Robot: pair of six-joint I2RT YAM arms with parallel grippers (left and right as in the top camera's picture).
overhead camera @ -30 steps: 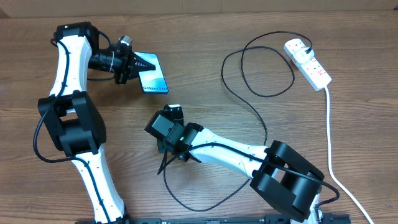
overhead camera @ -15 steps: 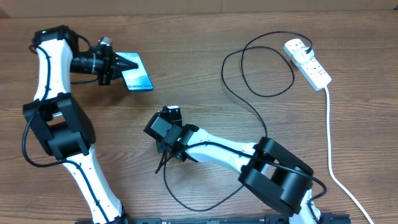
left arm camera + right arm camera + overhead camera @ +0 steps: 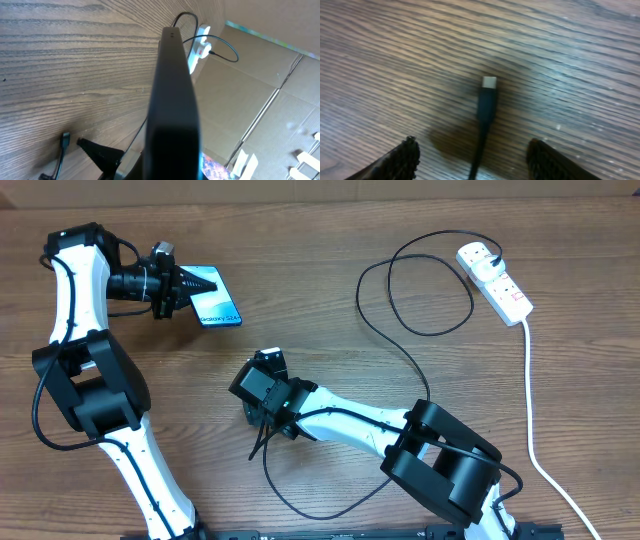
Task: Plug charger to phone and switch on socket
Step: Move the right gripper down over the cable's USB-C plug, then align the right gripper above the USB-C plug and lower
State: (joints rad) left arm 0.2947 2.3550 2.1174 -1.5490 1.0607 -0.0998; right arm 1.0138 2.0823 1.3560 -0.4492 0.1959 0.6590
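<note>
So far the phone isn't plugged in. The left claw (image 3: 198, 286) is clenched on one end of the phone (image 3: 222, 304). The right claw (image 3: 475, 156) is spread, with the charger tip (image 3: 489, 97) loose on the table (image 3: 320, 290) between its fingers. The power strip (image 3: 495, 280) lies well beyond both, and its switch is yet to be pressed.

Phone (image 3: 218, 305) gripped, tilted; charger (image 3: 487, 106) connector lying loose; socket (image 3: 495, 280) top-right.

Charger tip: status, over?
Left fingers shut on phone. Right fingers open, either side of charger tip. Tip loose on table, unplugged. No obstruction seen.
</note>
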